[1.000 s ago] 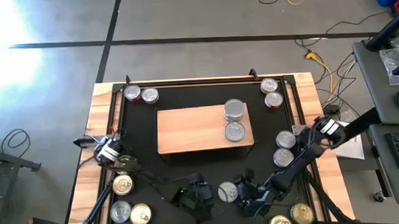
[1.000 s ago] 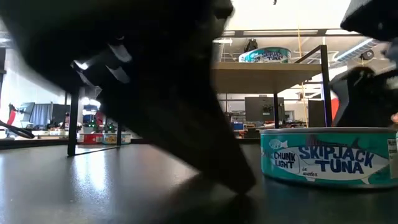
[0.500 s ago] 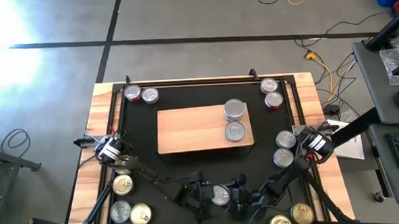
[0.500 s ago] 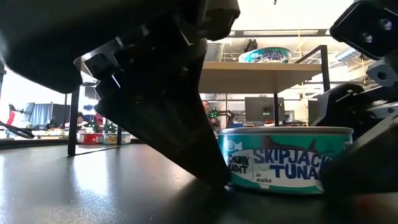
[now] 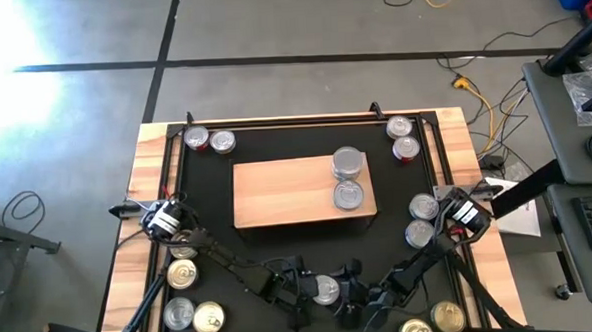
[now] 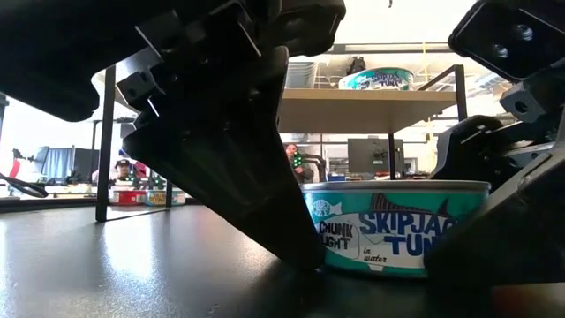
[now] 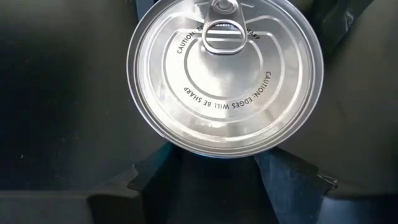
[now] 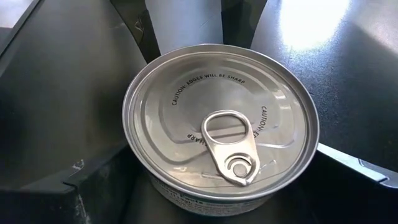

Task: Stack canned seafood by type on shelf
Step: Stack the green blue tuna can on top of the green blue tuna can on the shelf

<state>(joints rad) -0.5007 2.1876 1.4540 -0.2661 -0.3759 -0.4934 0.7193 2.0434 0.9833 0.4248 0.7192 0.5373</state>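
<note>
Black mat point(image 5: 208, 205) over a wooden desk point(image 5: 152, 182), grey floor all round. Down at the mat's near edge: left hand point(image 5: 299, 291) and right hand point(image 5: 354, 294), facing each other, with one silver-lidded tin point(image 5: 326, 290) between them. Labelled skipjack tuna in the low view point(image 6: 397, 225), standing flat on the mat, pull-tab up point(image 8: 221, 149). Right hand spread wide, one finger point(image 8: 93, 180) on each side of the tin and clear of its wall. Left hand hard up against the tin's other side point(image 7: 224, 74); gripping or only touching, cannot tell.

Farther out, mid-mat: pale wooden shelf point(image 5: 277, 192) carrying two tins point(image 5: 348, 162) point(image 5: 348, 195) at its right end, left part bare. Open mat between hands and shelf. Round the rim: tins in the far-left corner point(image 5: 197, 139), far-right corner point(image 5: 398, 127), along the right side point(image 5: 424, 207), near left point(image 5: 182, 275) and near right point(image 5: 448, 317)
</note>
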